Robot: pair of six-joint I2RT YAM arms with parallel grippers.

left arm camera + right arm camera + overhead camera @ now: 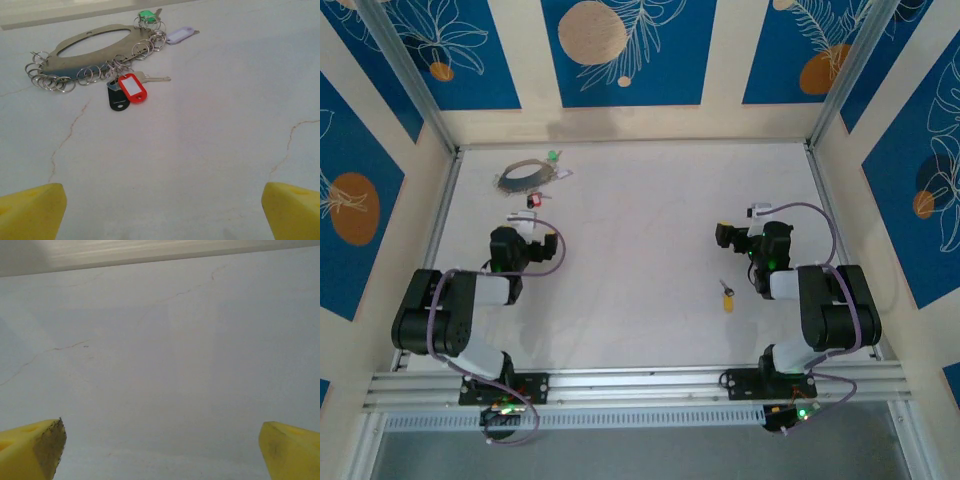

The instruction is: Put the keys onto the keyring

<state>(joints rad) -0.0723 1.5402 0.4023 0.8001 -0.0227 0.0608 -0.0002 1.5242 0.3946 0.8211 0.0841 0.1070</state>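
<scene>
The keyring (85,65) is a flat grey metal oval hung with several small split rings, lying at the table's far left (525,175). A red-tagged key (132,87) with a silver blade and a black tag (117,97) lie at its near edge. A green-tagged key (146,15) and a lilac tag (179,35) lie at its far right end. A yellow-headed key (727,298) lies alone near the right arm. My left gripper (162,215) is open, short of the red key, over bare table. My right gripper (162,452) is open and holds nothing.
The white table (640,250) is boxed in by cream and blue walls with metal rails (440,220) along its sides. Both arm bases are bolted to the front rail (640,385). Thin cracks run across the tabletop (62,142).
</scene>
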